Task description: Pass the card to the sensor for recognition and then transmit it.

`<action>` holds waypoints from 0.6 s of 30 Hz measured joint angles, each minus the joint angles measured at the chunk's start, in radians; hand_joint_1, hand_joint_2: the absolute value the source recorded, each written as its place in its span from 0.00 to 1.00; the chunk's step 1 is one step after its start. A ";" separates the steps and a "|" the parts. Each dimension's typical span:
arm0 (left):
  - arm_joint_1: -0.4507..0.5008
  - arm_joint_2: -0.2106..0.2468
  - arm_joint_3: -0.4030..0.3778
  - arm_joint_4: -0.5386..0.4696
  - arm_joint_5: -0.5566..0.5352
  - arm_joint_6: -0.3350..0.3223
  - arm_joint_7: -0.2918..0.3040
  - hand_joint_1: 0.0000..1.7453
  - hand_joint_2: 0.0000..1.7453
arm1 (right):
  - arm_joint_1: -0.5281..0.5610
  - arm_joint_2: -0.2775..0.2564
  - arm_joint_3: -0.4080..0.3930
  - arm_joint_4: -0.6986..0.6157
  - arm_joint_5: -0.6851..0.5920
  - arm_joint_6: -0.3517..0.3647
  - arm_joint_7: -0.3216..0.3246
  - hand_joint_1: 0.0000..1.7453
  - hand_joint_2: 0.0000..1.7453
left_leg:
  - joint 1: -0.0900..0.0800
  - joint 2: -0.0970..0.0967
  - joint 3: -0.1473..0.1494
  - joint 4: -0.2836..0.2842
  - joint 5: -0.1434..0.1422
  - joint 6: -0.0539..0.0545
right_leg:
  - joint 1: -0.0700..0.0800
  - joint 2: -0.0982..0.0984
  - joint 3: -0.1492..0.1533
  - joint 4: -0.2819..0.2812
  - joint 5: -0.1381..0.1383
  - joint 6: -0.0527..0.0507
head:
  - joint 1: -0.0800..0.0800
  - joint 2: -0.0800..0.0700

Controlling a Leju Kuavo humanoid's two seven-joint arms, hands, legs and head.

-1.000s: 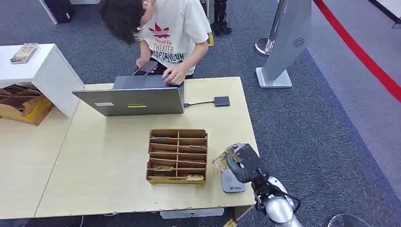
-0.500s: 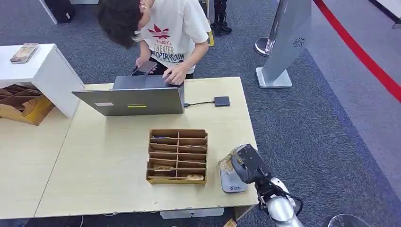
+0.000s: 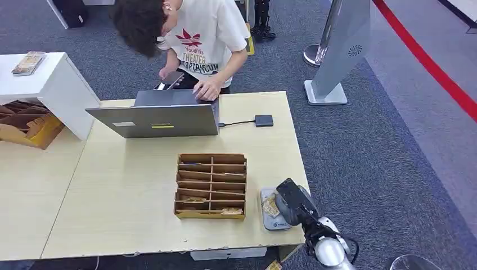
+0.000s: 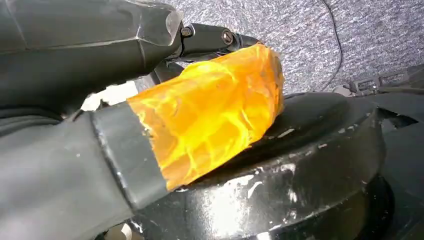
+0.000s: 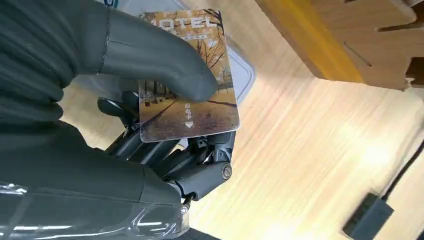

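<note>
One card (image 5: 187, 80) sits pinched between the right hand's (image 5: 150, 100) thumb and fingers (image 5: 165, 150), over the sensor (image 3: 274, 214).

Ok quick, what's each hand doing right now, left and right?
Left hand: open and empty.
Right hand: holding the card over the sensor.

I am looking into what seems an office or demo hall: grey carpet (image 3: 365, 146), a desk (image 3: 124, 191), a person (image 3: 197, 39) working at a laptop (image 3: 157, 120), a standing sign (image 3: 343, 45).
</note>
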 joint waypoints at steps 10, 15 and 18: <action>-0.001 0.000 0.000 0.000 0.003 -0.001 0.001 0.00 0.00 | -0.015 0.000 -0.006 0.045 0.018 0.003 0.006 1.00 1.00 | 0.000 0.000 0.000 0.000 0.000 0.000 | 0.000 0.000 0.000 0.000 0.000 0.000 | 0.000 0.000; -0.001 0.000 0.000 0.000 0.003 -0.002 0.002 0.00 0.00 | -0.024 0.001 -0.010 0.065 0.022 0.004 0.007 1.00 1.00 | 0.000 0.000 0.001 0.000 0.000 0.000 | 0.000 0.000 0.001 0.000 0.000 0.000 | 0.000 0.000; -0.001 0.000 0.000 0.000 0.006 -0.002 0.003 0.00 0.00 | -0.028 0.002 -0.011 0.074 0.024 0.006 0.007 1.00 1.00 | 0.000 0.000 0.001 0.000 0.000 0.000 | 0.000 0.000 0.001 0.000 0.000 0.000 | 0.000 0.000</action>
